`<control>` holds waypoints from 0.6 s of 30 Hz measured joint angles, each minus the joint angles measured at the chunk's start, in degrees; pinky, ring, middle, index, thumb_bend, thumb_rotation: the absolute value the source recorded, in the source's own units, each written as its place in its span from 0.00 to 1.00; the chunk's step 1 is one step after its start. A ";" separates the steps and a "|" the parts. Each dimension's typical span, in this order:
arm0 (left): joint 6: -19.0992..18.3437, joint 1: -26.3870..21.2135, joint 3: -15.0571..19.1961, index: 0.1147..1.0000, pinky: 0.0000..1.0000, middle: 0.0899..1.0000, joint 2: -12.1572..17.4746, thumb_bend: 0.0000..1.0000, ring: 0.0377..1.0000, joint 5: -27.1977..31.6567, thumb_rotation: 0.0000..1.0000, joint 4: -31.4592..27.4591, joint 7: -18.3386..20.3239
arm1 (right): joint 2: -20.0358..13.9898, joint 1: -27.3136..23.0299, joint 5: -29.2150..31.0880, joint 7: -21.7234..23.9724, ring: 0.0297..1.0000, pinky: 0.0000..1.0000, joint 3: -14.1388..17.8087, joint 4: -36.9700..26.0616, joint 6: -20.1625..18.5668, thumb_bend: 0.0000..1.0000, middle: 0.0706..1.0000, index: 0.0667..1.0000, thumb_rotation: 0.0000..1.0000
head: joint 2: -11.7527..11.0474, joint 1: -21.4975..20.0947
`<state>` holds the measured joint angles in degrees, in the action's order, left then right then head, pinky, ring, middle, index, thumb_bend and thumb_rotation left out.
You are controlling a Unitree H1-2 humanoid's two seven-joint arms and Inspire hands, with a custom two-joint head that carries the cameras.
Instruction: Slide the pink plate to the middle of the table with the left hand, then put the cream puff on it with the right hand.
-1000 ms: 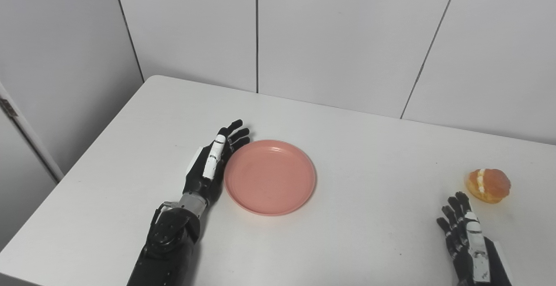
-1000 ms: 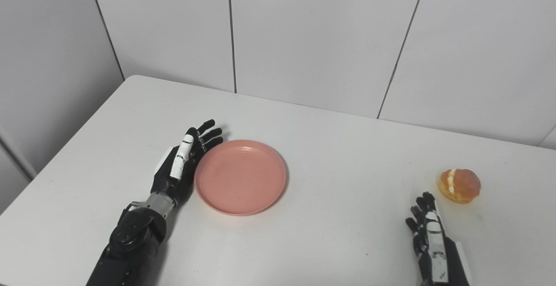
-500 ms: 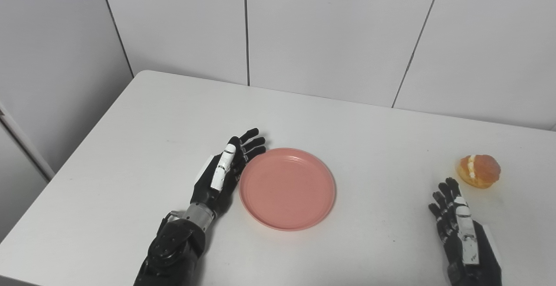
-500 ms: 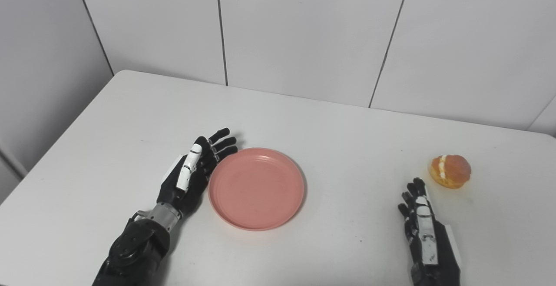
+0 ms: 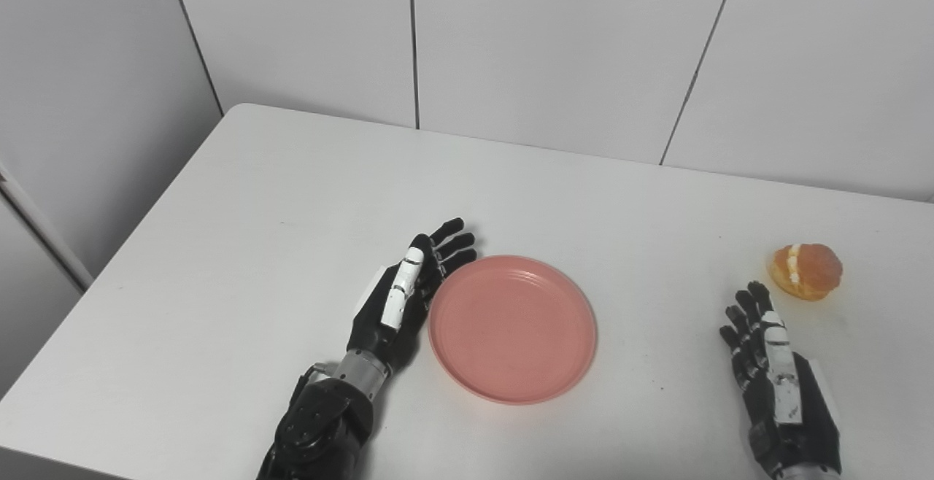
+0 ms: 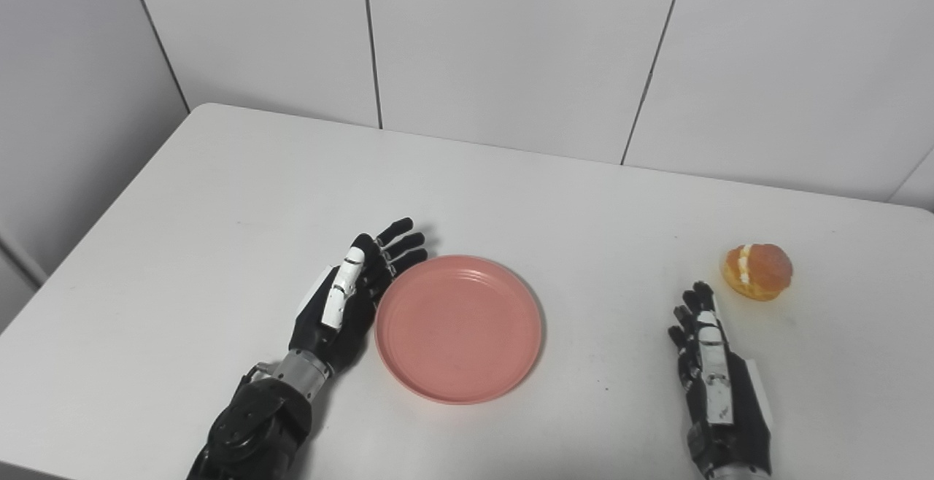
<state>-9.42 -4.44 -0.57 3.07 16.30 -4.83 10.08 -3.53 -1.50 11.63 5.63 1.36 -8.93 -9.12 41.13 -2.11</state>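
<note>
A plain white rectangular table with rounded corners fills most of the view — its far edge runs close along a wall of large pale grey panels divided by thin dark vertical seams. Beyond the table's left edge stands another grey panelled wall — meeting the first past the far-left corner.

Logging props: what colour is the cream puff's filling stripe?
White, on the golden-brown cream puff; clearest in the left eye view.

Both the left hand and right hand are black with white finger panels; the left has a silver wrist ring.
</note>
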 measured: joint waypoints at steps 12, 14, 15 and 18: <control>0.39 0.30 0.32 0.84 0.92 0.86 0.06 0.47 0.86 -0.34 1.00 0.08 0.07 | 0.66 -0.09 -1.10 -0.55 1.00 1.00 -0.24 -0.26 -0.40 0.40 1.00 1.00 1.00 | 0.18 -5.01; 0.94 0.30 0.67 0.85 0.92 0.86 0.04 0.47 0.86 -0.32 1.00 0.37 0.07 | 0.79 -0.09 -1.08 -0.65 1.00 1.00 -0.23 -0.26 -0.40 0.41 1.00 1.00 1.00 | 0.26 -5.10; 1.19 0.31 0.81 0.85 0.92 0.86 0.04 0.47 0.86 -0.28 1.00 0.49 0.09 | 0.80 -0.09 -1.05 -0.71 1.00 1.00 -0.18 -0.26 -0.40 0.42 1.00 1.00 1.00 | 0.18 -5.71; 1.46 0.35 1.02 0.86 0.93 0.87 0.03 0.48 0.87 -0.25 1.00 0.62 0.29 | 0.85 -0.07 -0.86 -0.92 1.00 1.00 -0.07 -0.30 -0.43 0.41 1.00 1.00 1.00 | 0.00 -6.50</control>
<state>-7.96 -4.09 0.45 3.10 16.05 -4.21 10.37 -2.69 -1.57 10.78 4.71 1.29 -9.23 -9.55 41.13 -8.61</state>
